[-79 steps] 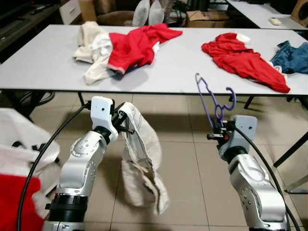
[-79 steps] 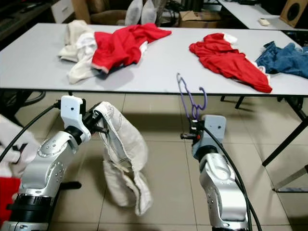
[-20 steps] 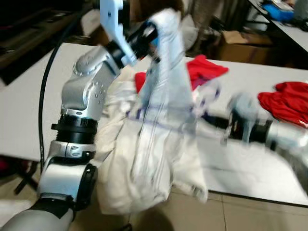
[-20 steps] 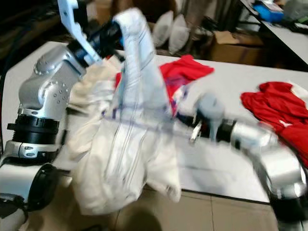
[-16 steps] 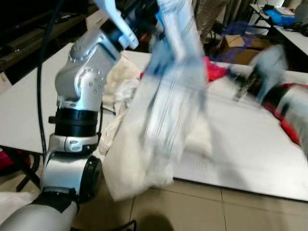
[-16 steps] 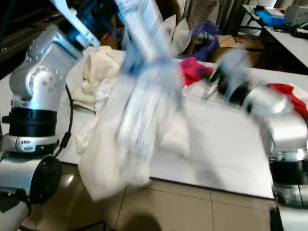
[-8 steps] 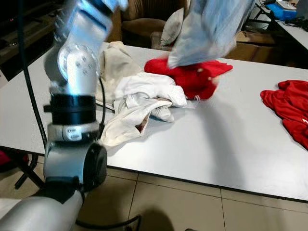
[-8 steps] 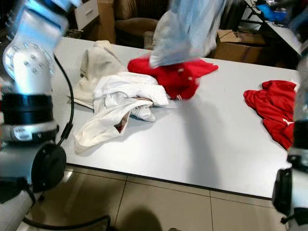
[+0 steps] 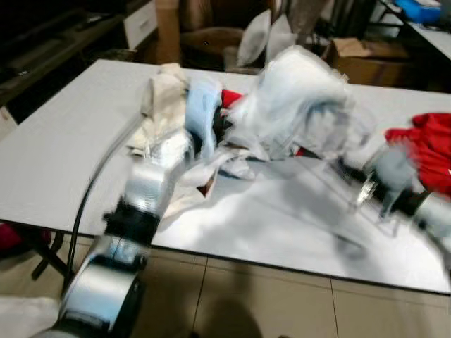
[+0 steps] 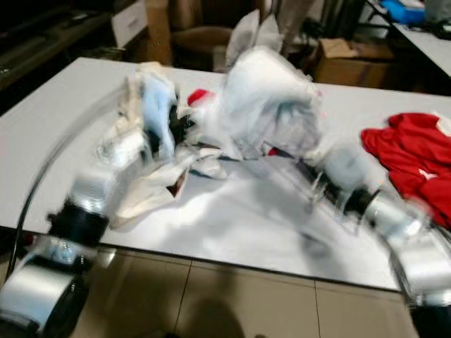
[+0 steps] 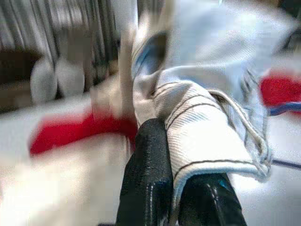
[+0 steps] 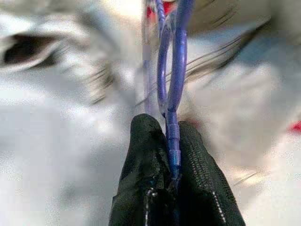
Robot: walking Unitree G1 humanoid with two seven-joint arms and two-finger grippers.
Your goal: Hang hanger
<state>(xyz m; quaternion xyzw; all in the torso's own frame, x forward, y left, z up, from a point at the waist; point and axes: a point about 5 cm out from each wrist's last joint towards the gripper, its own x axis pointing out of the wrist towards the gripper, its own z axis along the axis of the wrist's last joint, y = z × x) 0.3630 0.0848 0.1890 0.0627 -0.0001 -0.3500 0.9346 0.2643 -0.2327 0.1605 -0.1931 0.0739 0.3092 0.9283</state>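
A white garment hangs bunched just above the grey table, blurred by motion. My left gripper is shut on a folded hem of this garment; in the eye view it sits at the garment's left side. My right gripper is shut on the thin purple hanger, whose wire runs up in front of the white cloth. In the eye view the right arm reaches in from the right, low over the table. The hanger is outside the garment.
A pile of cream clothes and a red shirt lie on the table behind the left gripper. Another red garment lies at the right edge. Pillows and a cardboard box stand beyond the table.
The white garment has come down from high in the picture to just above the table. Both arms have moved with it and are blurred in motion.
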